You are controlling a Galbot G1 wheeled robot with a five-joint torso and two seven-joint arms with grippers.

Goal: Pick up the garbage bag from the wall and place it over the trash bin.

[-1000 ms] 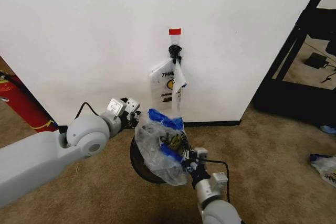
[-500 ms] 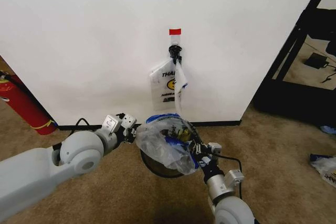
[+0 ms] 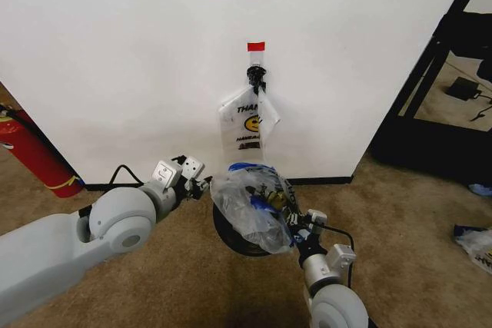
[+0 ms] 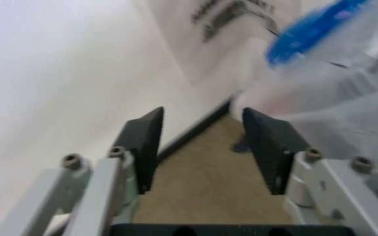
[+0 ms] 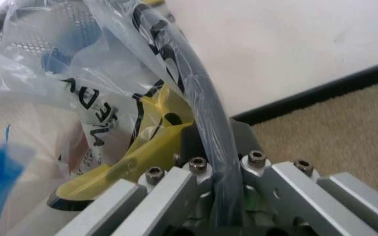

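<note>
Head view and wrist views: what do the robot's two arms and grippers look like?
Both arms are light grey, with rounded joint housings and thin black cables near the wrists. The left gripper has silver, bolted linkage bars ending in black wedge-shaped fingers. The right gripper has the same silver linkages with hex bolts.

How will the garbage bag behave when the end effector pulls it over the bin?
The garbage bag is probably floppy: it hangs crumpled over the trash bin. It looks thin and light, so it may slip or tear where the right end effector pinches it.

Office-like room: beige carpet [image 3: 400, 213], fire extinguisher [image 3: 31, 151] (red)
</note>
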